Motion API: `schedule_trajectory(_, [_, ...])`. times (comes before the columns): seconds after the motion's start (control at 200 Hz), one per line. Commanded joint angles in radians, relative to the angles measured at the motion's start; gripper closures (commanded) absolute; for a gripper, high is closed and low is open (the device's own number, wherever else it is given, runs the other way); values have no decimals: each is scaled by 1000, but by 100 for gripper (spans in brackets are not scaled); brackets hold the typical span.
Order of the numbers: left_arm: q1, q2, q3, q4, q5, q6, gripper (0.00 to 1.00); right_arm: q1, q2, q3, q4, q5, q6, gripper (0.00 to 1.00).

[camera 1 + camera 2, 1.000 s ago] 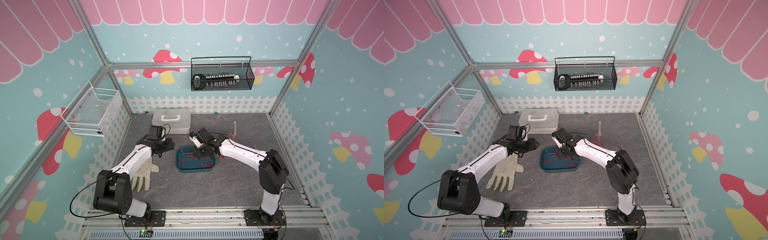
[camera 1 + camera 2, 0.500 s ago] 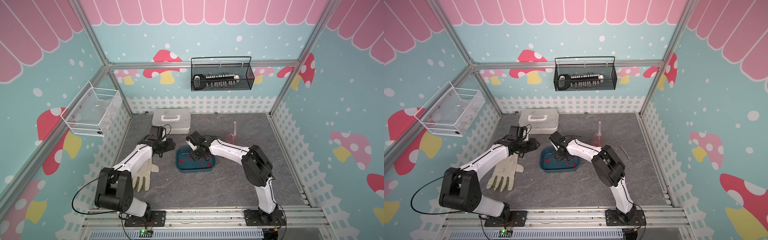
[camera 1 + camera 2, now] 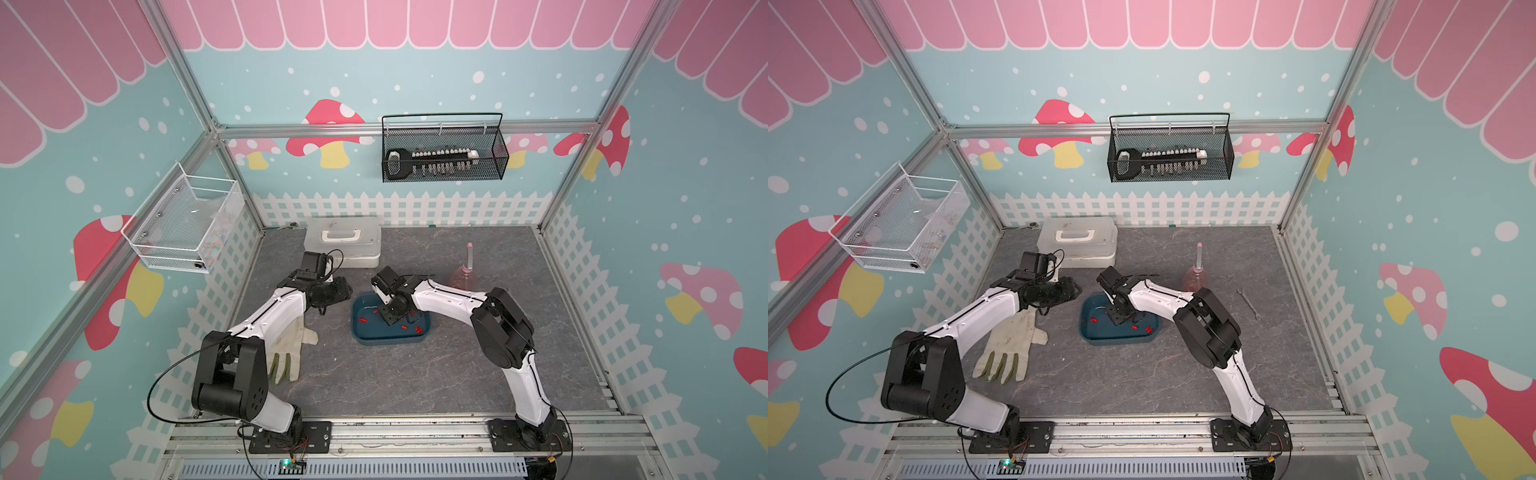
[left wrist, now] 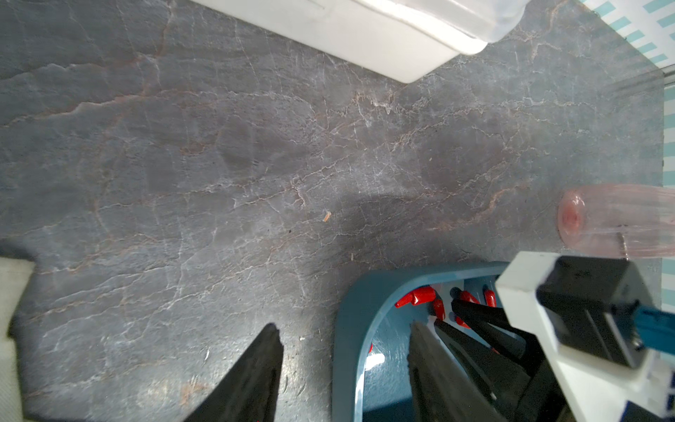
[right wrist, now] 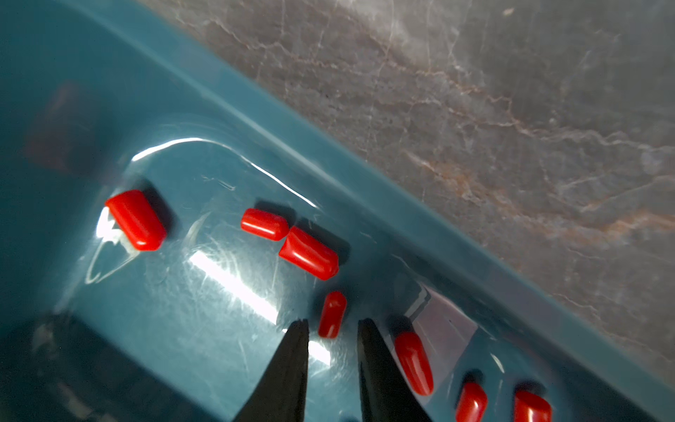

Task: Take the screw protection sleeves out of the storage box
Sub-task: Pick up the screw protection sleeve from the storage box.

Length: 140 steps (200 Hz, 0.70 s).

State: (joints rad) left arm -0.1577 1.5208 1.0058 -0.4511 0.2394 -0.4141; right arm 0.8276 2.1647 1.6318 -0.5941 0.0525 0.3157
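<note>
- Teal-blue plastic, shallow and lidless, the storage box (image 3: 388, 341) sits about mid-way across the grey stone-patterned tabletop (image 3: 415, 374) in both top views.
- Red screw protection sleeves (image 5: 308, 252) lie loose on the box floor. The right wrist view shows seven, most of them close along one wall.
- The right end effector (image 5: 333, 323) reaches down into the box with its jaws a narrow gap apart. The end of one sleeve (image 5: 331, 314) lies between the two tips and appears to touch neither — released, not grasping.
- The left end effector (image 4: 343, 325) hangs just left of the box and a little farther back, with its jaws partly open, released. In the left wrist view one finger shows against the bare tabletop and the other against the box interior, with the rim between them.
- A white lidded case (image 3: 343, 239) stands at the far side, beyond the left arm.
- A pale work glove (image 3: 1011, 345) lies flat at near left, partly under that arm.
- A pink flask (image 3: 463, 280) stands upright just to the far right of the box, and a small wrench (image 3: 1249, 305) lies farther right.
</note>
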Motion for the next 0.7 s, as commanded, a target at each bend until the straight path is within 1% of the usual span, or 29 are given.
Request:
schedule_trajectory(0.0, [-2,7,0,7,9,9,43,6,39,36,-15,0,17,72])
schedule_trajectory(0.145, [0,9,0,8,7,9,43,2,70,62,-33,-2,26,73])
schedule_trajectory(0.395, [-2,10,1,8,7,11,43,-1,78,65,-33,-5,31,79])
schedule_trajectory(0.695, [-2,17,5,7,9,12,43,-1,35,46,-31,15,29,85])
